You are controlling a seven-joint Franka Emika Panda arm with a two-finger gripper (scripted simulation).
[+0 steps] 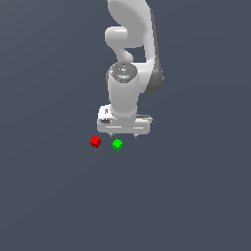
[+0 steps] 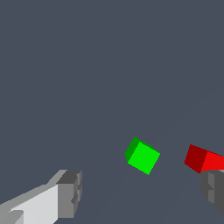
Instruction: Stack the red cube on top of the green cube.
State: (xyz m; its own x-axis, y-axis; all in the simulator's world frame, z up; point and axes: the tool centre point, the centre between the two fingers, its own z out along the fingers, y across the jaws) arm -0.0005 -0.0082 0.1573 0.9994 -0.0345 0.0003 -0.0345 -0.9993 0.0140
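Red and green are the only bright colours here: the red cube (image 1: 95, 142) and the green cube (image 1: 117, 144) sit on a plain dark grey-blue bench (image 1: 49, 196) with no edge or corner in sight, so their places can only be given against each other and the arm. In the exterior view the two lie near each other but apart, the red one toward the exterior view's left, the green one toward the exterior view's right. Neither rests on the other.

Above them hangs the white arm (image 1: 128, 44), with its hand (image 1: 123, 134) pointing straight down. The hand sits just above and slightly behind the green cube in the exterior view, and touches neither cube.

From the wrist view the green cube (image 2: 142, 156) shows in the wide gap between the two fingers, turned at an angle to them. The red cube (image 2: 204, 159) lies farther out, beside one grey fingertip (image 2: 213, 189), which hides part of it. The other fingertip (image 2: 70, 194) stands well apart across the gap. The hand is spread wide and grasps nothing.
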